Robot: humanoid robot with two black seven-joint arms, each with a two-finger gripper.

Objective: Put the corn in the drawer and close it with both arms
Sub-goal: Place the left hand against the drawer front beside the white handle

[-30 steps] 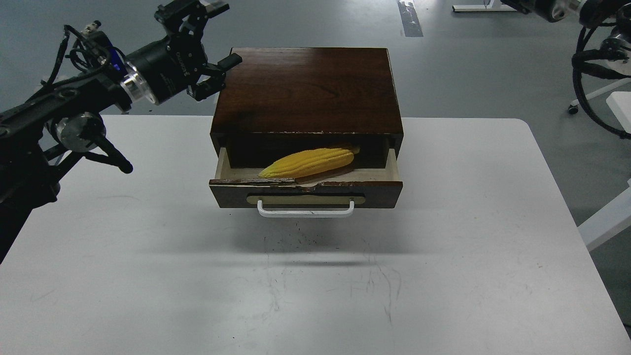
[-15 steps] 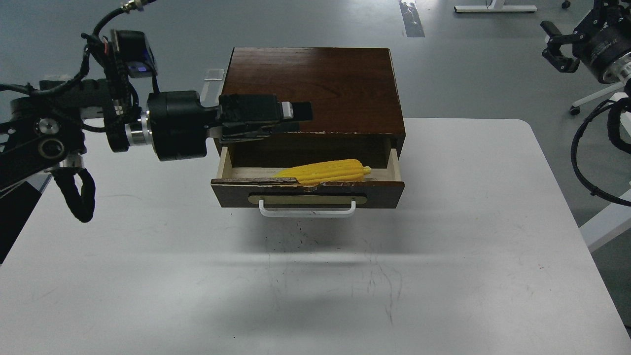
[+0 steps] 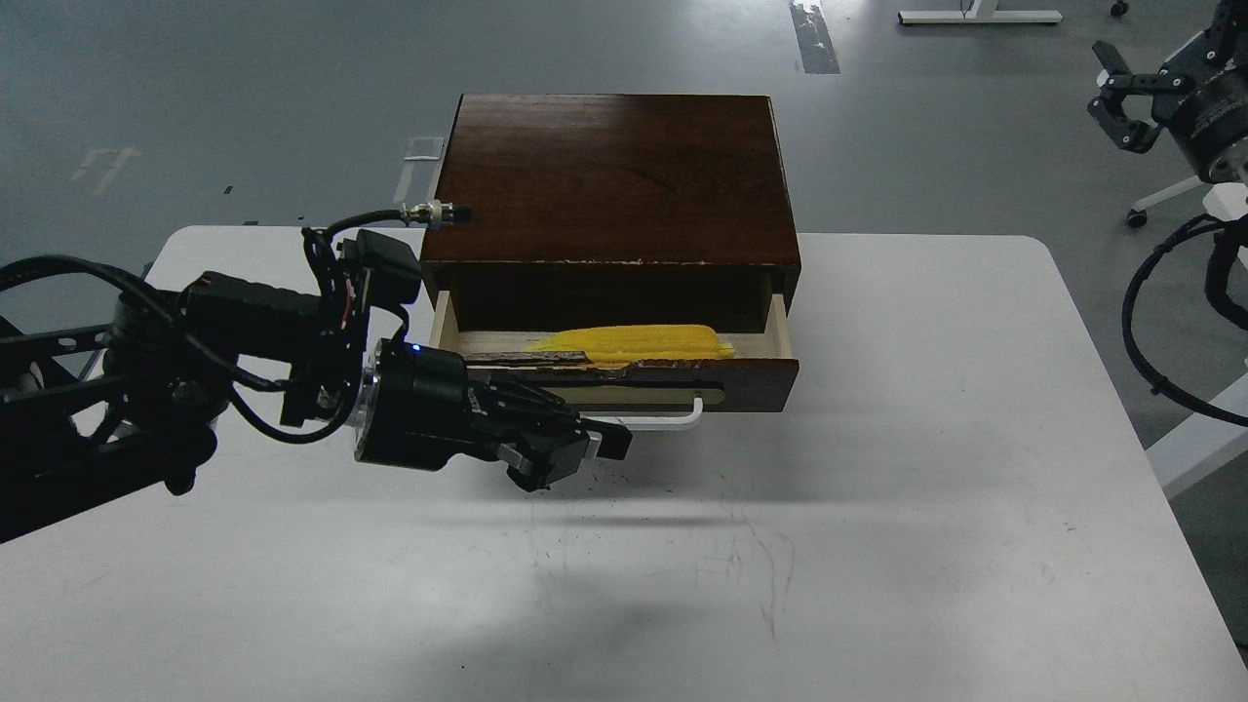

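Note:
The drawer (image 3: 751,382) of the dark brown wooden cabinet (image 3: 609,175) stands partly open. The yellow corn (image 3: 634,341) lies inside it on the pale wood floor, just behind the chipped front edge. My left gripper (image 3: 590,447) is well above the table, right in front of the left half of the drawer front. It covers the left end of the white bar handle (image 3: 673,419). Its fingers look shut with nothing between them. My right gripper (image 3: 1113,97) is far off at the upper right above the floor, open and empty.
The cabinet sits at the back middle of the white table (image 3: 877,546). The table's right edge runs near a white stand leg (image 3: 1199,448). Black cables (image 3: 1150,322) of my right arm hang beside it.
My left gripper has come down from beside the cabinet top to the front of the drawer, by the handle. The corn has settled flat in the drawer. The right arm moved a fair way.

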